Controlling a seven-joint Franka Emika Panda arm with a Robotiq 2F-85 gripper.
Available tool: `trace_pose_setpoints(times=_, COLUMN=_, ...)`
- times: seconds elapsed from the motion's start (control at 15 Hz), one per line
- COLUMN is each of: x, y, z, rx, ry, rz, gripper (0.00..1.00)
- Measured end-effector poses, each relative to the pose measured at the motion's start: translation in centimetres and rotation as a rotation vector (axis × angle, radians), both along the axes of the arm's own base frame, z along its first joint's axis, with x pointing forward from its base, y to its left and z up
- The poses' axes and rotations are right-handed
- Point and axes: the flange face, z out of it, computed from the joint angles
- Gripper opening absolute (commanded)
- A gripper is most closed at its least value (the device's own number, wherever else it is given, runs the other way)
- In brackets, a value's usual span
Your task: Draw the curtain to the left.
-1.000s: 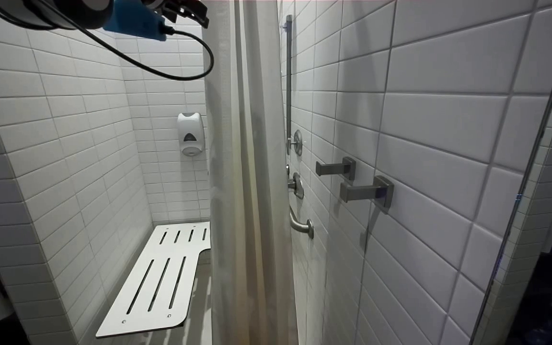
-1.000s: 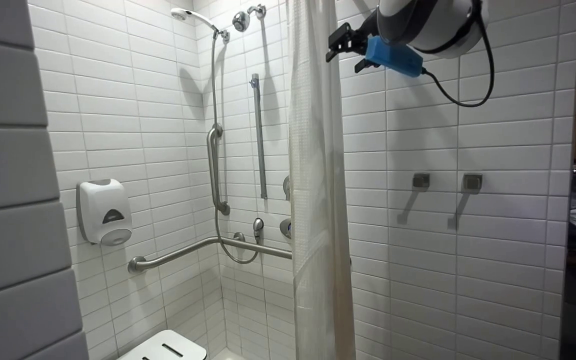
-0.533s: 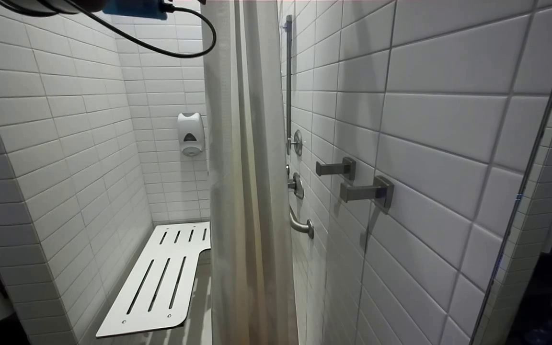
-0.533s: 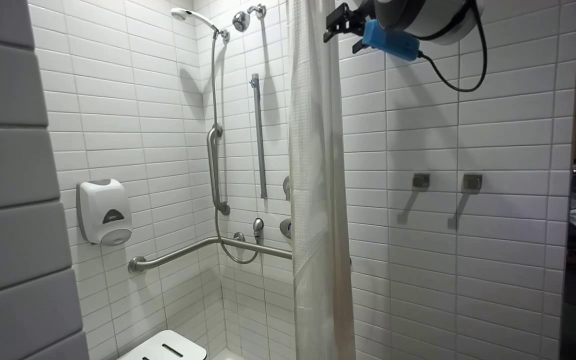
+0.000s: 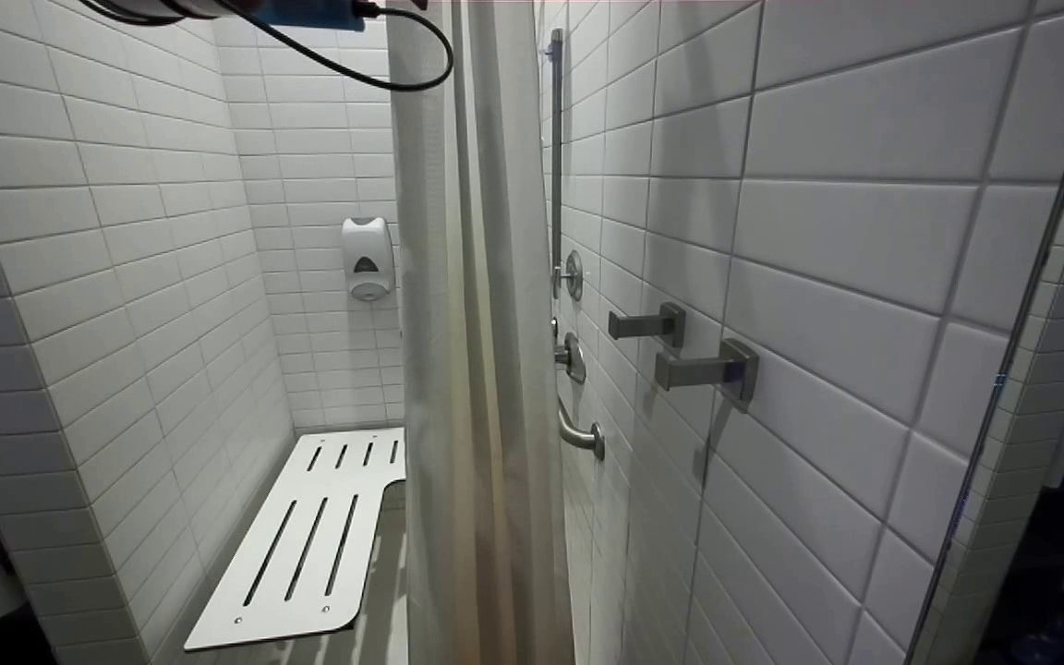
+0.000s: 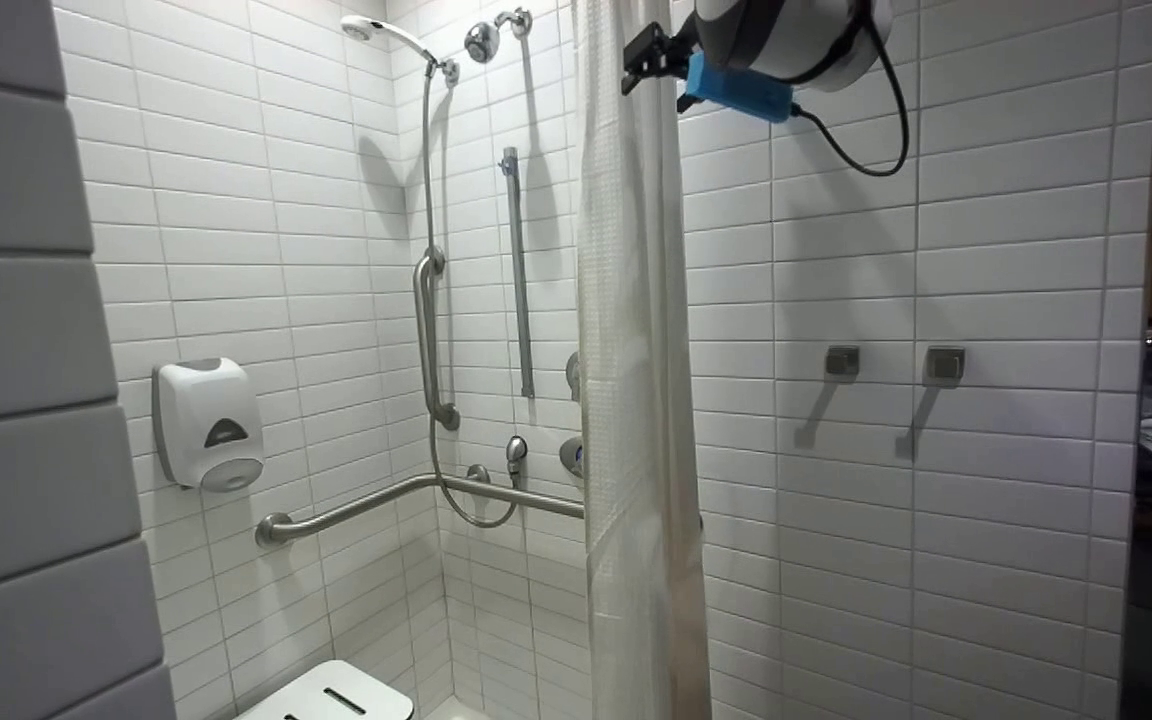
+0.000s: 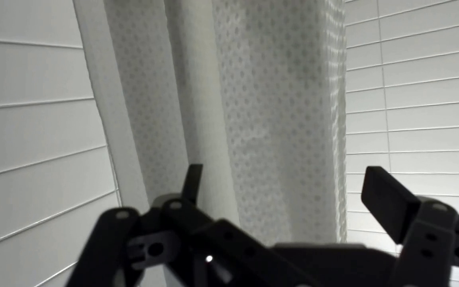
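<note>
1. Shifted leftward since the frame before, the robot arm (image 6: 791, 35) is now seen with its claw (image 6: 657, 97) brought farther across the curtain (image 6: 626, 380) in an exterior view; its looped cable (image 5: 407, 88) has been carried rightward in an exterior view.

2. Toward the left, a soap dispenser (image 6: 211, 425) is fixed to the tiled wall (image 6: 326, 320), higher than a slotted white bench (image 5: 296, 536).

3. Next, a bent grab bar (image 6: 361, 508) is run around the corner, and a hand shower (image 6: 361, 28) is mounted high above it.

4. Near the middle, the curtain is hung upright in soft vertical folds, gathered narrow, and is cut off by the top and bottom edges of both exterior views.

5. At the curtain's upper part, the claw is held with its fingers (image 7: 389, 203) wide apart. In the wrist view, the left-hand finger is seen in front of the fabric, the right-hand one past the curtain's edge, against tiles. Whether the fabric is touched cannot be told.

6. Right of the claw, the arm's wrist is held high and directed leftward; a blue box (image 6: 739, 88) is carried under it. Higher parts are cropped out.

7. Farther right and lower, two metal hooks (image 6: 842, 363) are fixed to the tiles.
</note>
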Motion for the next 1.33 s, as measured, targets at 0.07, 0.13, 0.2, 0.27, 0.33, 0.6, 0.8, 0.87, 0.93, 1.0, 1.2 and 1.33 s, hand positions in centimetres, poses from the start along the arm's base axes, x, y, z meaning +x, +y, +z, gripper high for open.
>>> trace_pose_setpoints(times=0.07, x=0.4, y=-0.1, z=-0.1, rx=0.000, ry=0.002, rz=-0.001, gripper=1.00)
trace_pose_setpoints(times=0.13, x=0.6, y=-0.1, z=-0.1, rx=-0.001, ry=0.003, rz=-0.001, gripper=1.00)
trace_pose_setpoints(times=0.2, x=0.6, y=-0.1, z=0.0, rx=-0.001, ry=0.002, rz=-0.001, gripper=1.00)
trace_pose_setpoints(times=0.27, x=0.6, y=-0.1, z=0.0, rx=-0.001, ry=0.000, rz=-0.001, gripper=1.00)
trace_pose_setpoints(times=0.33, x=0.6, y=-0.1, z=0.1, rx=-0.001, ry=-0.001, rz=-0.001, gripper=1.00)
trace_pose_setpoints(times=0.6, x=0.6, y=-0.1, z=0.1, rx=-0.001, ry=-0.001, rz=-0.002, gripper=1.00)
trace_pose_setpoints(times=0.8, x=0.6, y=-0.1, z=0.1, rx=-0.001, ry=-0.001, rz=-0.001, gripper=1.00)
trace_pose_setpoints(times=0.87, x=0.6, y=-0.1, z=0.1, rx=-0.001, ry=0.000, rz=-0.002, gripper=1.00)
trace_pose_setpoints(times=0.93, x=0.6, y=0.0, z=0.1, rx=0.001, ry=0.001, rz=0.002, gripper=1.00)
trace_pose_setpoints(times=1.0, x=0.7, y=0.3, z=0.1, rx=0.000, ry=0.003, rz=0.013, gripper=1.00)
trace_pose_setpoints(times=1.2, x=1.2, y=1.9, z=0.4, rx=-0.002, ry=0.021, rz=0.073, gripper=1.00)
trace_pose_setpoints(times=1.33, x=1.4, y=2.9, z=0.8, rx=-0.011, ry=0.031, rz=0.113, gripper=1.00)
